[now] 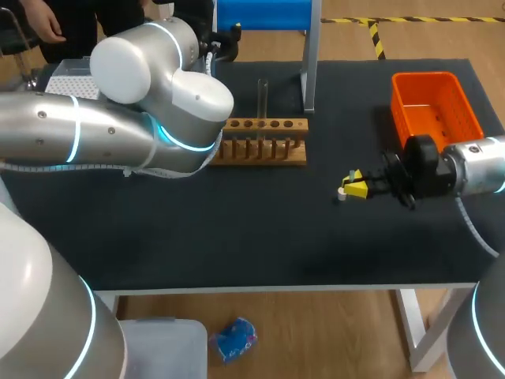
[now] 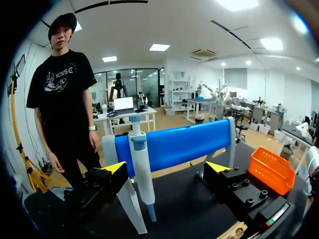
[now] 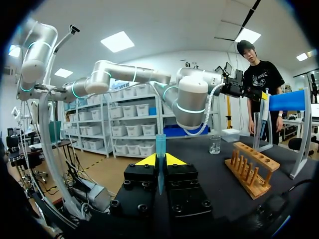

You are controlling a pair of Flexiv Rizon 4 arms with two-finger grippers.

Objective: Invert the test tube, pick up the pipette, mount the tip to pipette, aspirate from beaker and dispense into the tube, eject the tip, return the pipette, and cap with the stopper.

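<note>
The white pipette (image 2: 141,169) with blue ends hangs upright on its blue-barred stand (image 2: 179,145). My left gripper (image 2: 166,168) stands open in front of it, the pipette just ahead between the fingers and nearer one of them. My right gripper (image 3: 160,160) is shut on a blue pipette tip (image 3: 160,145) that points up out of its fingers; in the head view the right gripper (image 1: 355,185) hovers over the table's right middle. A glass test tube (image 1: 263,96) stands upright in the wooden rack (image 1: 264,142). The beaker (image 3: 215,144) stands beyond the rack, hidden in the head view by my left arm (image 1: 150,103).
An orange basket (image 1: 436,106) sits at the back right. A white tip box (image 1: 72,79) shows behind my left arm at the back left. The stand's white legs (image 1: 309,71) rise behind the rack.
</note>
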